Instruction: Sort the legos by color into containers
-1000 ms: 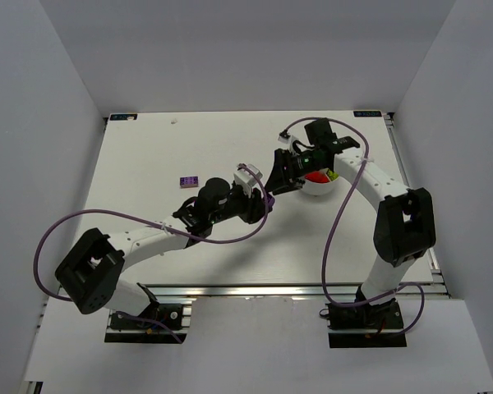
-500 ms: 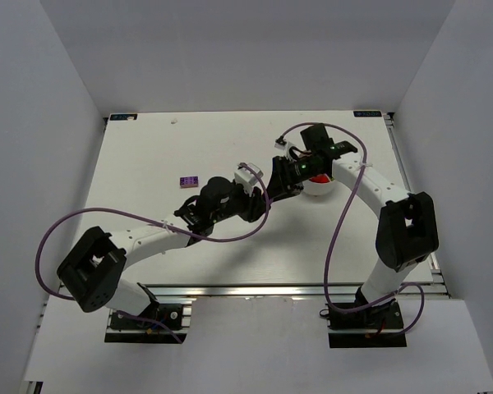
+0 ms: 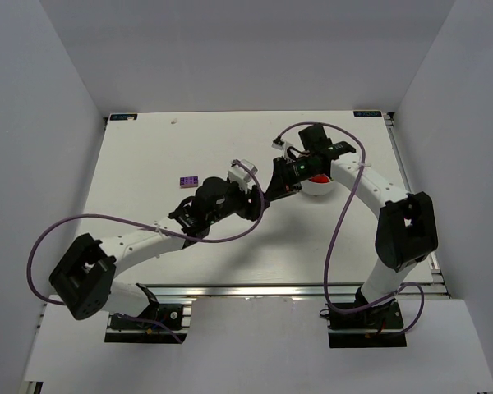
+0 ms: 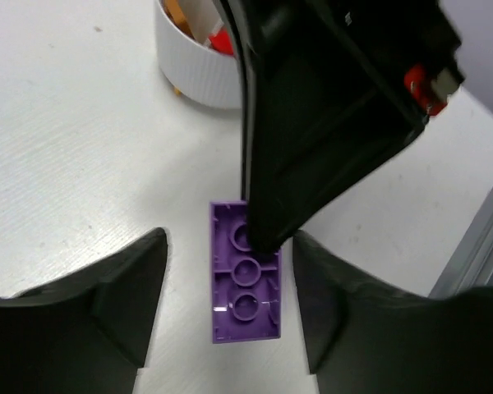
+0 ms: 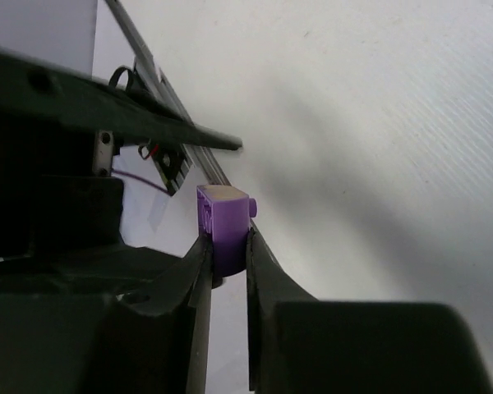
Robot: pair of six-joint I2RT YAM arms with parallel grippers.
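The purple brick (image 4: 245, 283) lies midway between the bench's near and far edges, right of centre, with its hollow underside toward the left wrist camera. The right gripper (image 5: 226, 250) is closed on one end of it. Whether the brick rests on the bench (image 4: 74, 164) or hangs just above it cannot be told. The left gripper (image 4: 228, 246) is spread wide, holding nothing. Its fingers (image 4: 123, 304) flank the brick without contact, probably to leave it to the right arm. The bowl (image 4: 199, 74), nearer the right edge, holds red and orange pieces, and the short carry favours that arm. A second purple brick (image 3: 188, 180) lies well apart, toward the left edge.
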